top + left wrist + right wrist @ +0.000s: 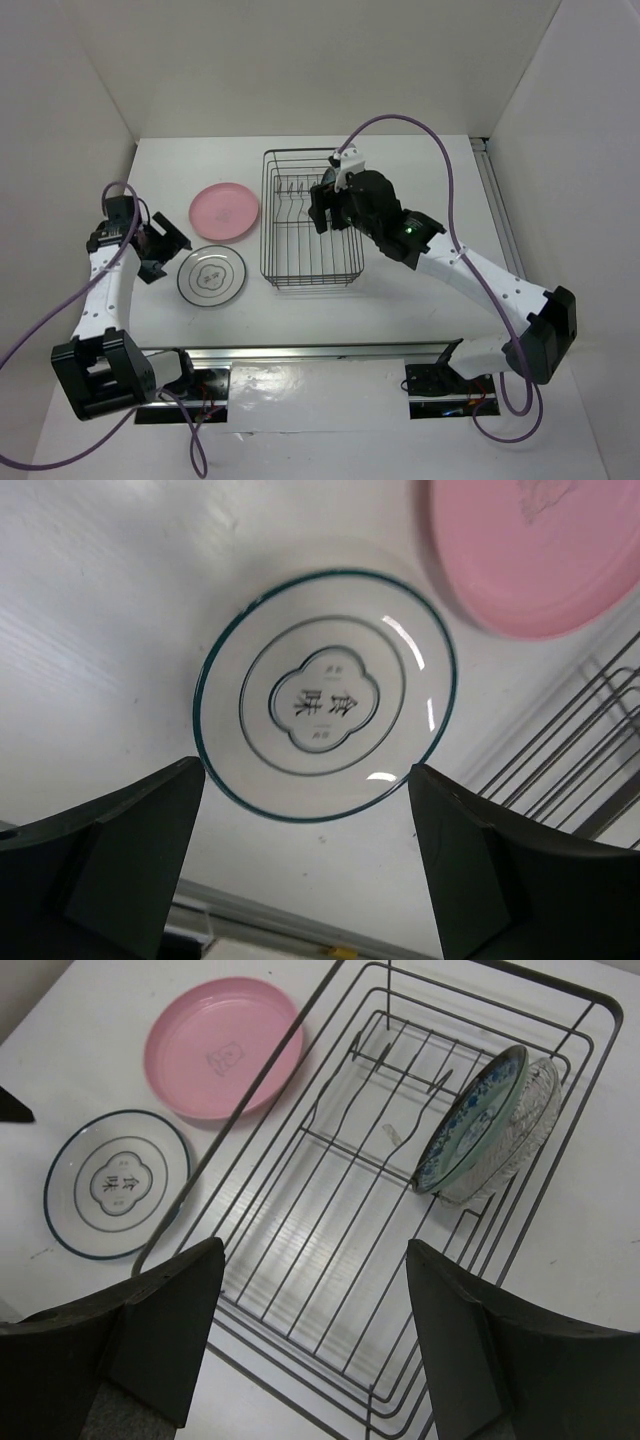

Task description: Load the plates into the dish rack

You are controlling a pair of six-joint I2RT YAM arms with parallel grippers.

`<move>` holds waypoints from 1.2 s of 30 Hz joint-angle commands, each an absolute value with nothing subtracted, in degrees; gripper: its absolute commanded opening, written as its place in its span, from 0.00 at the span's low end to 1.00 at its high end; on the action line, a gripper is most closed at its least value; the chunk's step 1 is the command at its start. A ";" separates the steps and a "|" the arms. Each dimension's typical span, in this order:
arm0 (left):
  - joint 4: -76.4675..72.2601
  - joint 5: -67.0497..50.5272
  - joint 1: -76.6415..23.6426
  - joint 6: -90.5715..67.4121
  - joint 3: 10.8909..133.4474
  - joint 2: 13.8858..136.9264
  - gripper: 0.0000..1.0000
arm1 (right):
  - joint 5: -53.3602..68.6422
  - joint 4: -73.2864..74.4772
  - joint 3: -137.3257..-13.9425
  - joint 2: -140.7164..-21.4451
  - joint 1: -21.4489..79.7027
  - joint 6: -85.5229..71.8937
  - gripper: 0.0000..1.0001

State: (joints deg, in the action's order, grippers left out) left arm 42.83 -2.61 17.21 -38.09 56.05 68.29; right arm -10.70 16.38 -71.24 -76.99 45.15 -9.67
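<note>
I read the left gripper point(160, 245) jaws apart and empty, just beside the white plate point(211, 276). The right gripper point(325, 205) is over the dish rack point(265, 215), jaws apart and empty. The teal plate point(465, 1125) and glass plate point(540, 1110) stand on edge inside. The pink plate point(224, 211) lies flat beside the rack.

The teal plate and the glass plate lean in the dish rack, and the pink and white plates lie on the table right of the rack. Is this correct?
Not quite: the pink plate and white plate lie on the table left of the dish rack, as the top external view shows. The teal plate and glass plate do lean in the rack.
</note>
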 commanded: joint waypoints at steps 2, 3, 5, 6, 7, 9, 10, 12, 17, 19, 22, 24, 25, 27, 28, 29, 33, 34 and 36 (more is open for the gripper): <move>46.68 -7.55 16.53 -41.91 50.02 64.26 0.96 | -7.82 9.85 -69.17 -73.83 45.53 -10.28 0.82; 45.89 -8.43 15.22 -44.27 46.96 61.29 0.96 | -7.30 9.84 -68.30 -73.83 45.53 -10.28 0.82; 44.39 -9.14 12.93 -47.44 43.78 57.94 0.96 | -6.59 9.32 -67.59 -73.83 45.53 -10.28 0.82; 44.38 -8.53 10.22 -51.03 41.59 55.74 0.94 | -5.98 9.32 -67.59 -73.83 45.53 -9.76 0.82; 44.38 -6.96 9.06 -52.72 40.70 55.03 0.93 | -5.98 9.32 -66.98 -73.83 45.53 -9.76 0.82; 44.99 -6.24 7.30 -56.06 38.16 53.71 0.93 | -4.31 8.71 -66.97 -73.83 45.53 -9.76 0.82; 45.00 -5.37 5.90 -59.12 37.27 51.96 0.92 | -3.78 8.70 -66.97 -73.83 45.53 -9.76 0.82; 45.00 -3.52 4.31 -62.39 34.47 50.02 0.90 | -2.47 8.17 -66.97 -73.83 45.00 -9.76 0.82; 45.53 0.96 1.93 -66.26 33.13 49.47 0.83 | -1.41 7.65 -66.97 -73.83 43.95 -9.76 0.82; 45.53 1.92 1.24 -66.97 32.61 51.06 0.82 | -0.88 7.65 -66.97 -73.83 43.95 -9.76 0.82; 45.01 4.39 0.62 -68.82 32.61 52.64 0.81 | -0.35 6.51 -66.27 -73.21 43.95 -9.76 0.82; 45.00 6.14 0.62 -70.22 32.61 53.34 0.80 | 0.17 6.50 -65.74 -73.21 43.95 -9.76 0.82; 45.00 6.67 0.62 -70.22 32.61 53.87 0.78 | 0.18 6.50 -65.74 -73.21 43.95 -9.76 0.82; 44.47 8.51 0.62 -71.54 32.61 54.40 0.78 | 0.18 6.50 -66.27 -73.21 43.95 -9.76 0.82; 43.95 8.53 0.62 -71.54 32.00 54.40 0.78 | 0.18 6.50 -66.27 -73.21 43.42 -9.76 0.82; 43.95 9.22 0.62 -72.15 31.99 55.19 0.78 | 0.70 6.50 -66.27 -73.21 43.42 -9.76 0.82; 43.42 10.45 0.62 -74.26 31.99 56.43 0.75 | 2.28 6.50 -66.27 -73.21 43.42 -9.76 0.82; 43.42 10.46 0.62 -74.27 31.47 56.43 0.75 | 2.29 6.50 -66.27 -73.21 43.42 -9.76 0.82; 43.42 11.16 0.62 -75.49 31.46 56.43 0.75 | 2.29 6.50 -66.27 -73.21 43.42 -9.76 0.82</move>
